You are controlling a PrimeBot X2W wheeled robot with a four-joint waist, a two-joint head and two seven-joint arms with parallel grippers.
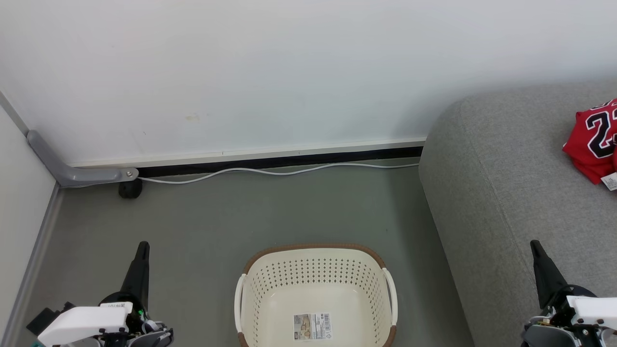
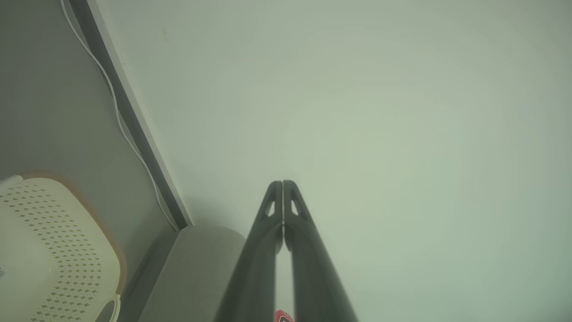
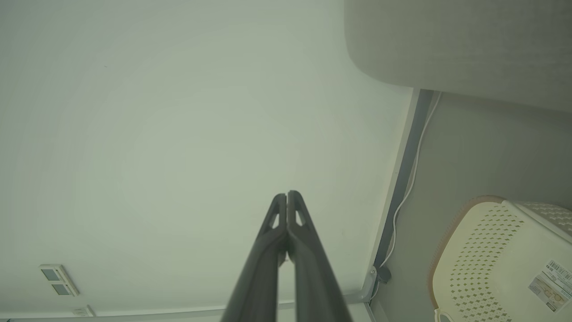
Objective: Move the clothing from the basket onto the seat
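Observation:
The red clothing (image 1: 595, 140) with a black "23" lies bunched on the grey seat (image 1: 501, 193) at the far right of the head view. The cream basket (image 1: 315, 294) stands on the floor at bottom centre, with only a paper label on its bottom. My left gripper (image 1: 143, 245) is shut and empty, left of the basket, fingers pointing up the view. My right gripper (image 1: 534, 244) is shut and empty in front of the seat's side. In the left wrist view my left gripper (image 2: 283, 182) points at the wall, with the basket (image 2: 53, 241) at lower left. The right gripper (image 3: 287, 193) points at the wall too.
A white wall with a dark baseboard (image 1: 279, 161) and a white cable (image 1: 270, 171) runs behind the floor. A grey bracket with a black wheel (image 1: 130, 189) sits at the left corner. Grey floor (image 1: 241, 212) lies between basket and wall.

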